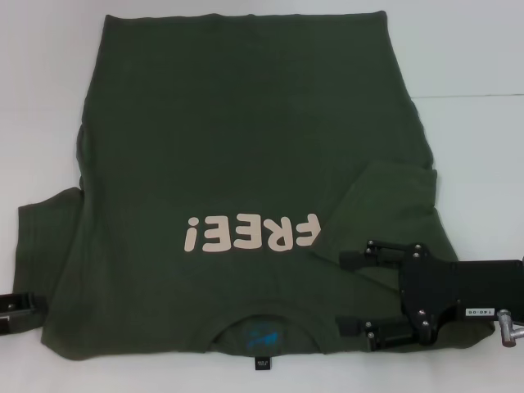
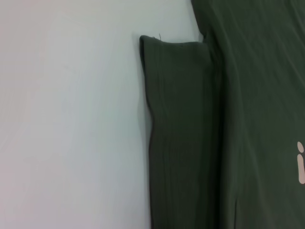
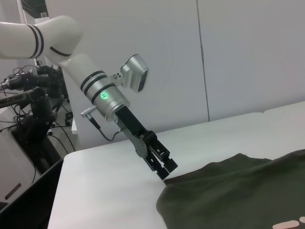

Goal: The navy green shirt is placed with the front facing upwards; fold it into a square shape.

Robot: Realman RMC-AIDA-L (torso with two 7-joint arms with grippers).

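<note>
The navy green shirt (image 1: 237, 139) lies flat on the white table, front up, with its collar (image 1: 262, 332) nearest me and the pale "FREE!" lettering (image 1: 250, 233) across the chest. One sleeve (image 1: 389, 201) is folded inward over the body. My right gripper (image 1: 348, 292) hovers open over the shoulder next to the collar, fingers spread wide with only flat cloth under them. The other sleeve (image 1: 45, 237) (image 2: 181, 133) lies spread out to the side. My left gripper (image 1: 16, 311) (image 3: 166, 172) sits at that sleeve's outer edge, down at the table.
The white table (image 1: 475, 65) extends past the shirt on both sides, with a seam line at the far right. In the right wrist view, dark cables and equipment (image 3: 28, 109) stand beyond the table's edge, before a pale wall.
</note>
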